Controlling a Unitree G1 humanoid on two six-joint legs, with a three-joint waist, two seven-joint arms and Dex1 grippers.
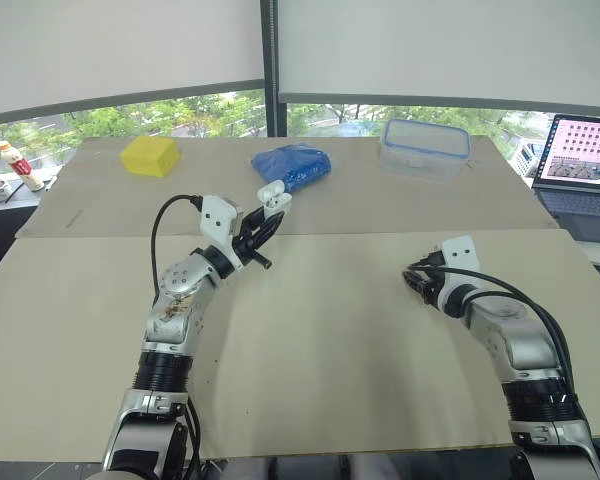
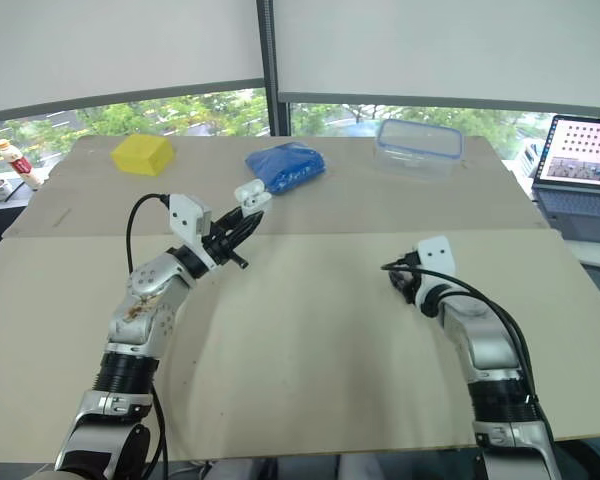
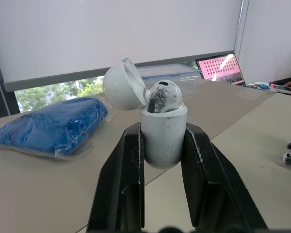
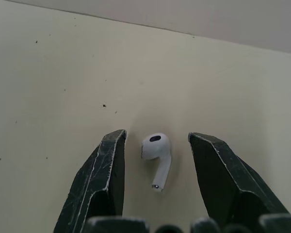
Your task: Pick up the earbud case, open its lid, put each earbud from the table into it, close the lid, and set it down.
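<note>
Left gripper [image 3: 162,140]: both black fingers pressed against small white plastic earbud case [image 3: 163,127], held upright. Round lid [image 3: 122,87] hinged open, tipped back. One white earbud [image 3: 164,95] seated inside. Blue plastic-wrapped bundle [image 3: 48,125] lies on beige table [image 3: 262,121] behind.

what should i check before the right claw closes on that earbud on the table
1. Earbud case clamped in left claw: ok.
2. Lid swung open: ok.
3. Seated earbud resting in the case: ok.
4. Second slot free: cannot tell.
5. Loose earbud lying on the table inside the open right claw: ok.
6. Grip on the loose earbud: not ok, the claw is not yet touching it.
</note>
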